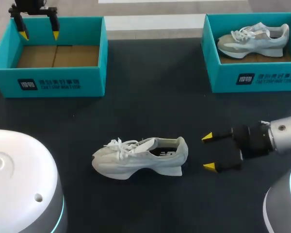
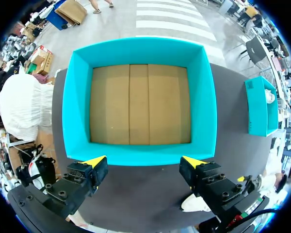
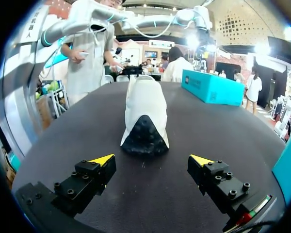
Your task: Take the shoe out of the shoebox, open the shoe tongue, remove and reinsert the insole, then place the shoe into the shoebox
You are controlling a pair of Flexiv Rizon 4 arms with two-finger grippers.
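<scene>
A pale grey-white shoe stands upright on the dark table, toe to the left, heel to the right, laces loose. My right gripper hangs open just right of its heel, not touching it; the right wrist view looks straight at the shoe heel-on, ahead of the open right gripper. At the back left stands an empty teal shoebox with a brown cardboard floor. My left gripper hovers open above it; in the left wrist view the shoebox lies below the left gripper.
A second teal shoebox at the back right holds another pale shoe. It also shows in the left wrist view as a small teal box and in the right wrist view as a teal edge at the far right.
</scene>
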